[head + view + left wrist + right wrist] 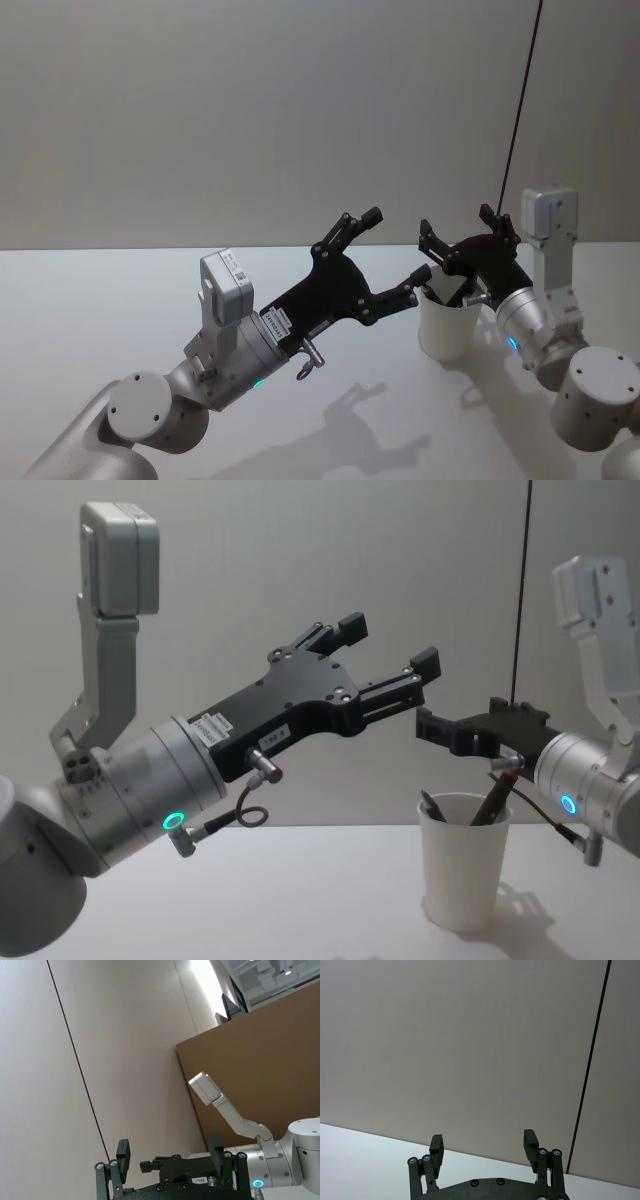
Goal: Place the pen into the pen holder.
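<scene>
Where the head view looks down on the white table [120, 300], item one is the left gripper [392, 252], raised off the surface, jaws spread apart and empty. Item two, the pen holder [448, 322], a white paper cup, stands upright just beyond and below the lower left fingertip. Item three, the right gripper [468, 235], hangs directly above the cup's far side, jaws apart, nothing between them.

Left wrist view: left gripper [170, 1156], two dark fingers set apart with the right arm's black gripper and wall showing in the gap; the right arm's silver wrist lies past them.

Right wrist view: right gripper [483, 1141], fingers apart, empty, pale wall and table edge ahead of the tips.

Chest view: left gripper [392, 648] above and to the side of the pen holder [462, 860]; right gripper [470, 730] just over its rim. Inside the cup, below both sets of jaws, a pen [490, 802] leans against the rim beside a second dark tip.
</scene>
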